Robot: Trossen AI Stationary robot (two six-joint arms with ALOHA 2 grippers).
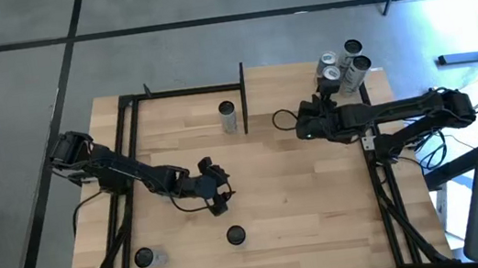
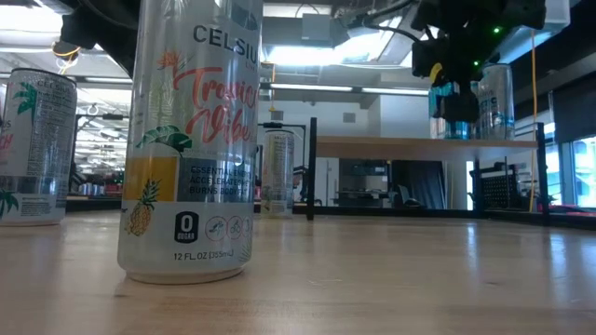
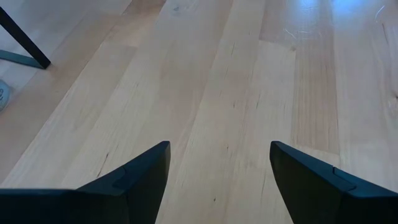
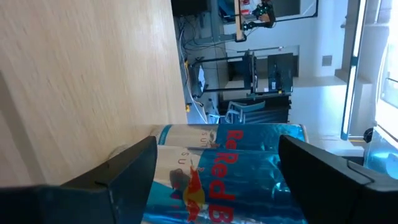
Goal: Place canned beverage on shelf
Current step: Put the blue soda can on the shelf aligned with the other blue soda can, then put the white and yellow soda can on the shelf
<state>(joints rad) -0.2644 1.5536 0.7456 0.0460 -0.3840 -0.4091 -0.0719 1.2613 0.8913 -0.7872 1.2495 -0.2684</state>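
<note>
The shelf (image 1: 279, 82) is a raised wood board at the table's far right. Several cans (image 1: 341, 63) stand upright on its far right corner. A blue-and-silver Red Bull can (image 4: 242, 162) is the nearest of them. My right gripper (image 1: 323, 97) is over the shelf just short of these cans. It is open and rolled on its side, one finger above the other (image 4: 217, 174), and touches none of them. My left gripper (image 1: 217, 192) hangs open over bare tabletop (image 3: 217, 180) at mid-table. A Celsius can (image 2: 191, 140) stands near the front edge.
Another can (image 1: 144, 257) stands at the front left, and one (image 1: 227, 112) stands on the table just left of the shelf's black post (image 1: 243, 96). A black frame (image 1: 130, 148) runs along the table's left and far sides. A cable (image 1: 284, 121) loops by the right arm.
</note>
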